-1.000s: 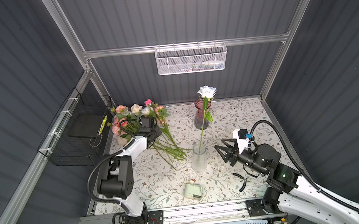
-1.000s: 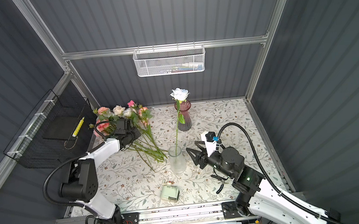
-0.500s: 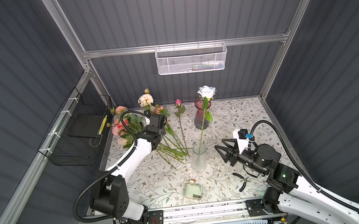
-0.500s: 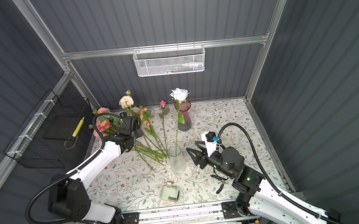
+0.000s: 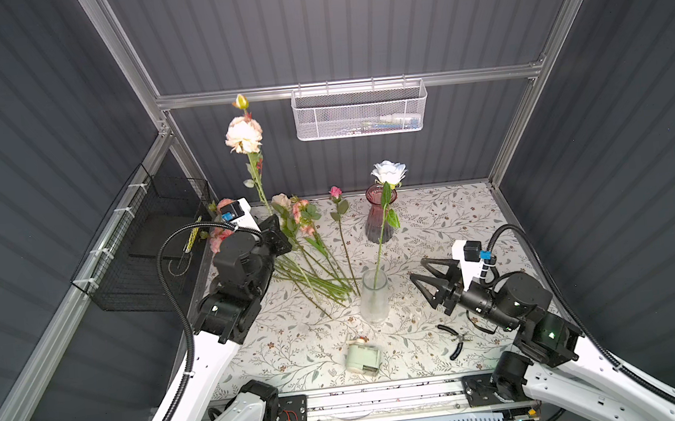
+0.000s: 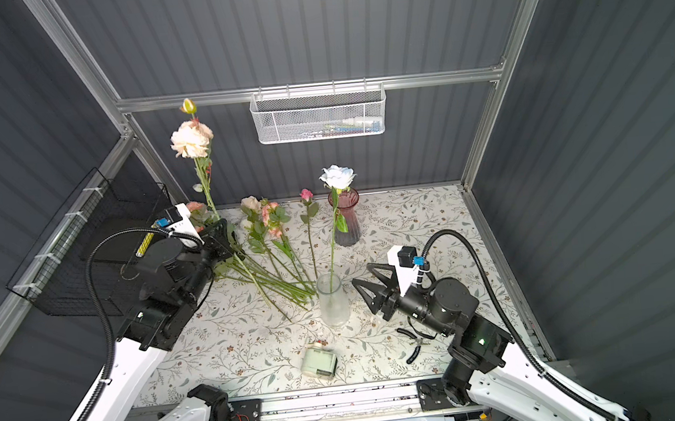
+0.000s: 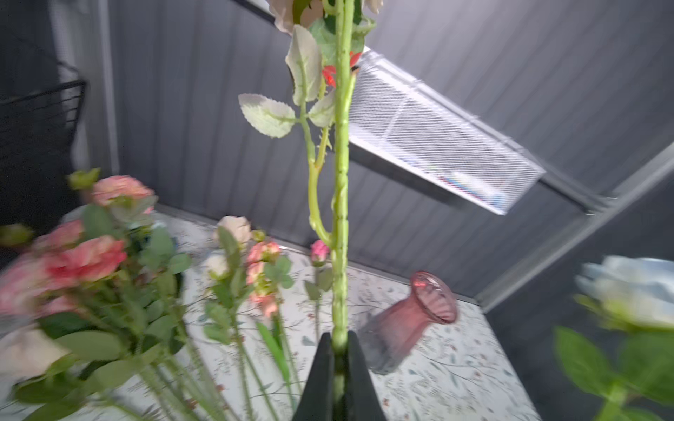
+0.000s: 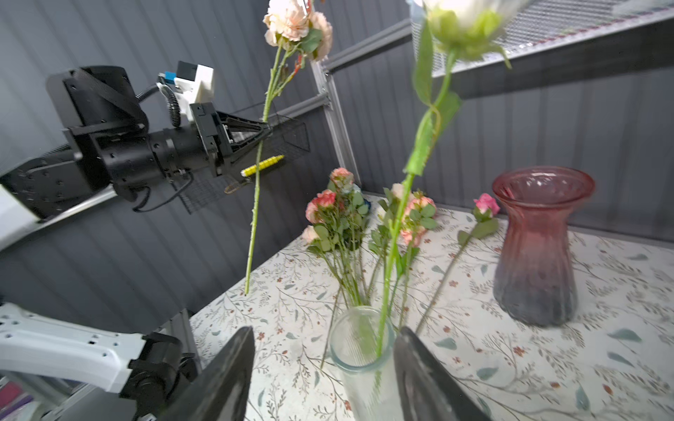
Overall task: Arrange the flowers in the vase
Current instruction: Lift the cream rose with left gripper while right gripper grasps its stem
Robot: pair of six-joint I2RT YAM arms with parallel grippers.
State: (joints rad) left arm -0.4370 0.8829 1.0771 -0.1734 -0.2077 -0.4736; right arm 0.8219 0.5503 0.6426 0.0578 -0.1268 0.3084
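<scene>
The left gripper point(image 5: 276, 234) is pressed together on the green stem of a peach peony point(image 5: 243, 134). It holds the stem upright high over the table's point(image 5: 432, 220) left side, with the bloom high above the arm and a small bud above that. In the right wrist view the stem's lower end point(image 8: 248, 288) hangs in the air, well above the floral tablecloth.

The other flowers point(image 5: 304, 227) lie in a loose heap on the table well below that gripper, stems fanned toward the clear glass vase point(image 5: 374, 300). That vase stands mid-table with one white rose point(image 5: 388, 171) in it. A pink glass vase point(image 5: 379, 224) stands empty behind it.

The right gripper point(image 5: 418, 269) has its jaws spread and empty, and it points at the clear vase from the right without touching it. Pliers point(image 5: 455, 340) lie beneath that arm.
</scene>
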